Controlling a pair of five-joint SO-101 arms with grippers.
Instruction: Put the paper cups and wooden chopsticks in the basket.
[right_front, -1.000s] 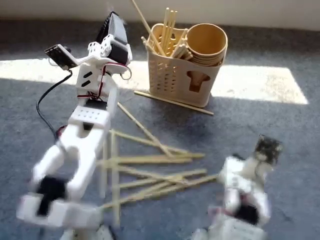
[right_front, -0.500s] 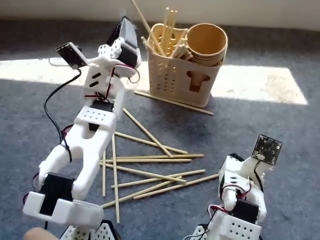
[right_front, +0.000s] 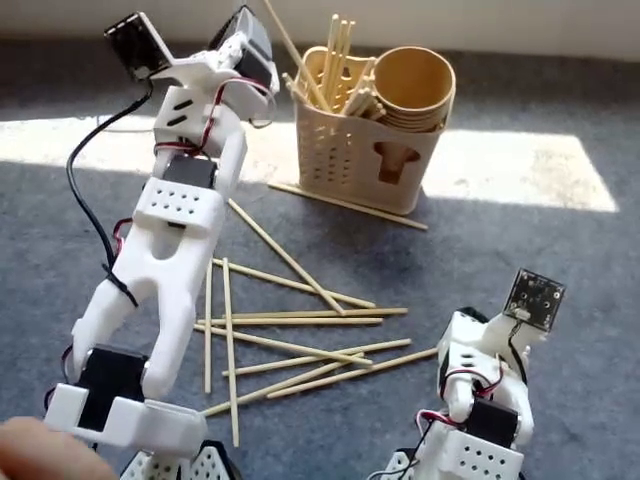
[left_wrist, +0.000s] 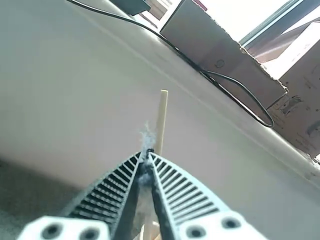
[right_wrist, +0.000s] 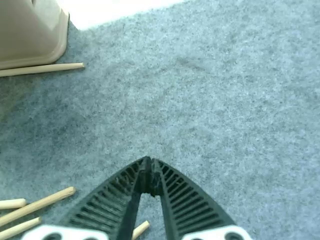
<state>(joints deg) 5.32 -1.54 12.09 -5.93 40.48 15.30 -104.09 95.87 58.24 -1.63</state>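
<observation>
Chopsticks (right_front: 290, 345) lie scattered on the carpet (right_front: 560, 300) in front of the basket (right_front: 350, 165), where more sticks and the stacked paper cups (right_front: 415, 85) already stand. Your left tool (left_wrist: 148, 156), up beside the basket, is clamped shut with no chopstick. Your right tool (right_wrist: 149, 165), well short of the basket, is pinched closed on nothing.

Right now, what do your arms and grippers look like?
The left arm and right arm are white shells with black motors, red wiring and a black camera board at the wrist. A black cable trails off the left arm. The left gripper and right gripper have black, ribbed, tapering fingers.
</observation>
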